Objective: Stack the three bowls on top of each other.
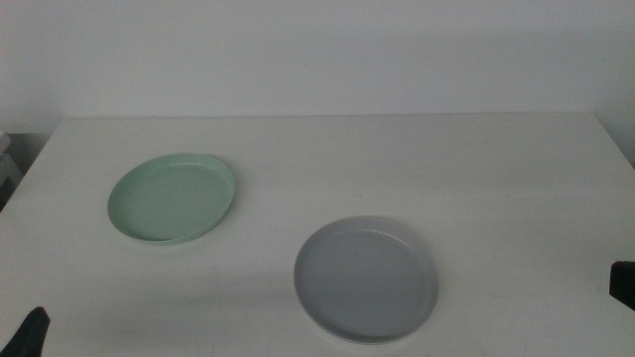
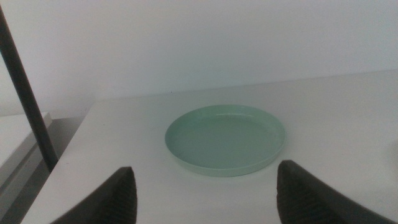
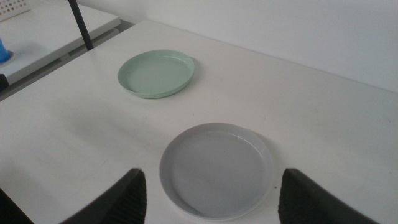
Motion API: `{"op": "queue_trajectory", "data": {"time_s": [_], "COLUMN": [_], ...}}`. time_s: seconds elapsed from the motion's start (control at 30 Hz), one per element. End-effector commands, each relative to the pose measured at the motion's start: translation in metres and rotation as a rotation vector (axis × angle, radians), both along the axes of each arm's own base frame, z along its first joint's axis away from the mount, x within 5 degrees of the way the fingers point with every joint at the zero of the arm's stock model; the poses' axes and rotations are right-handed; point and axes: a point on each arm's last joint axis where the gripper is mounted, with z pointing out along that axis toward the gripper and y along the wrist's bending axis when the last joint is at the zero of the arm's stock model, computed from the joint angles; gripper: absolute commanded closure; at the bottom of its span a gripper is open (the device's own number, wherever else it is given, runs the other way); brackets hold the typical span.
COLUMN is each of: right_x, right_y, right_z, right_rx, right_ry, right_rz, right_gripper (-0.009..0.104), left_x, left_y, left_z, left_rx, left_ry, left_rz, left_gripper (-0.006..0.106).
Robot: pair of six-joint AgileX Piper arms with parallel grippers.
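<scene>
Mint green and grey are the only two bowls showing on the white table; a white one cannot be made out in any view. The mint green bowl lies flat toward the table's left side, and the grey bowl lies flat nearer the front edge, to the right of centre, well apart from the green one. Neither bowl has anything in it or on it. The left gripper hangs low at the front left corner, its jaws spread wide and holding nothing, with the green bowl on the table beyond them. The right gripper waits at the right edge, jaws likewise wide apart and empty, with the grey bowl just past them. A dark pole stands off the table's left side.
</scene>
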Motion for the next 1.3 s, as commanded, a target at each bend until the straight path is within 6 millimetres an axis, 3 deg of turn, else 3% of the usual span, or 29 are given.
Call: {"op": "queue_trajectory", "data": {"time_s": [0.0,0.3,0.37,0.47,0.57,0.8,1.03,1.27], "right_x": [0.003,0.003,0.003,0.003,0.003,0.003,0.003,0.003], "right_y": [0.0,0.0,0.0,0.0,0.0,0.0,0.0,0.0], "right_z": [0.012,0.012,0.011,0.011,0.011,0.011,0.011,0.011], "right_rx": [0.043,0.043,0.043,0.043,0.043,0.043,0.042,0.043], "right_ry": [-0.062,-0.062,-0.061,-0.061,-0.061,-0.061,-0.061,-0.061], "right_rz": [-0.016,-0.016,-0.016,-0.016,-0.016,-0.016,-0.016,-0.016], "right_gripper": [0.041,0.041,0.041,0.041,0.041,0.041,0.041,0.041], "left_x": [-0.001,0.002,0.006,0.016,0.036,0.099,0.163,0.209], "left_y": [0.001,0.011,0.014,0.018,0.024,0.035,0.05,0.062], "left_z": [0.01,0.012,0.02,0.049,0.079,0.126,0.131,0.107], "left_rx": [-0.018,-0.053,-0.111,-0.249,-0.357,-0.304,-0.313,-0.325], "left_ry": [-0.095,-0.057,-0.041,-0.022,0.054,0.397,0.584,0.691], "left_rz": [0.018,0.185,0.226,0.271,0.305,0.281,0.272,0.287], "left_gripper": [0.026,0.026,0.026,0.026,0.026,0.026,0.026,0.026]}}
